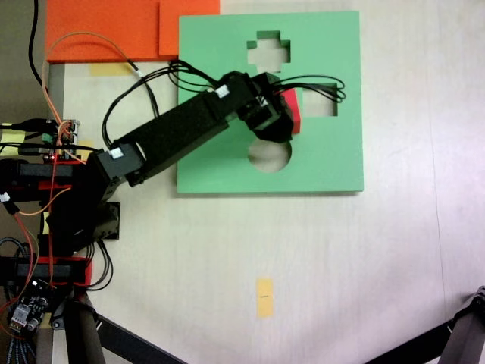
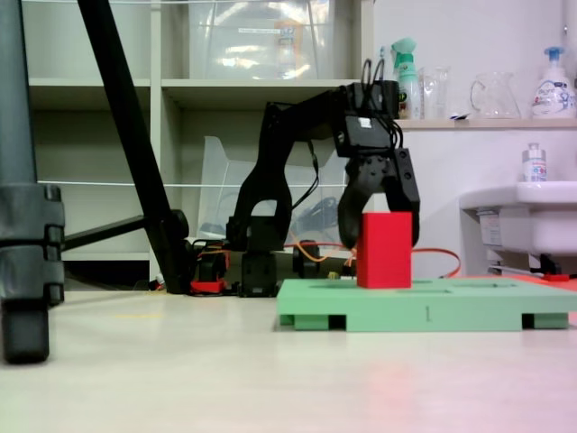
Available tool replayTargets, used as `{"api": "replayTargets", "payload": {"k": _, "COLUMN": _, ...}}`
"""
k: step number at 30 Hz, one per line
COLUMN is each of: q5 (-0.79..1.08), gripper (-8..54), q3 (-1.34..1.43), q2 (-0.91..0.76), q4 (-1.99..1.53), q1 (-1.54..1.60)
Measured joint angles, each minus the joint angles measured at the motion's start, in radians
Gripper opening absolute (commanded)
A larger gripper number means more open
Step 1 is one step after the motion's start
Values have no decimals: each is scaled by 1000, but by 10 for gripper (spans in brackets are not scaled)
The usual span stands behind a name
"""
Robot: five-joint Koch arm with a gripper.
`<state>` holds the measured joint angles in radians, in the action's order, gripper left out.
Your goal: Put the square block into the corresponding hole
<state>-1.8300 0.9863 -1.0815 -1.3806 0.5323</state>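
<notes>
The gripper [image 2: 379, 236] hides most of the red square block [image 2: 384, 251] from above; the block stands upright, just left of the square hole [image 1: 322, 103].

A matt, soft-looking red foam square block [image 2: 384, 249] stands on a green foam board [image 1: 220, 163] of the same dull, fine-grained finish; flat orange foam sheets [image 1: 98, 30] share that texture; the black plastic gripper [image 2: 379, 216] and arm [image 1: 182, 133] carry a faint sheen; the pale table [image 1: 364, 265] looks smooth, lightly glossy; a yellow paper-like tag [image 1: 264, 296] lies on it.
</notes>
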Motion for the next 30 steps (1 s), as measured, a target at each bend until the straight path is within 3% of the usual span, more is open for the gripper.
{"api": "replayTargets", "payload": {"k": 2, "q5": -26, "gripper": 293, "q3": -2, "q2": 3, "q4": -5, "q1": 0}}
{"api": "replayTargets", "payload": {"k": 5, "q5": -51, "gripper": 215, "q3": -17, "q2": 14, "q4": -11, "q1": -2}}
{"api": "replayTargets", "payload": {"k": 15, "q5": -72, "gripper": 216, "q3": -26, "q2": 18, "q4": 18, "q1": 6}}
{"api": "replayTargets", "payload": {"k": 30, "q5": -72, "gripper": 217, "q3": -31, "q2": 95, "q4": 365, "q1": -20}}
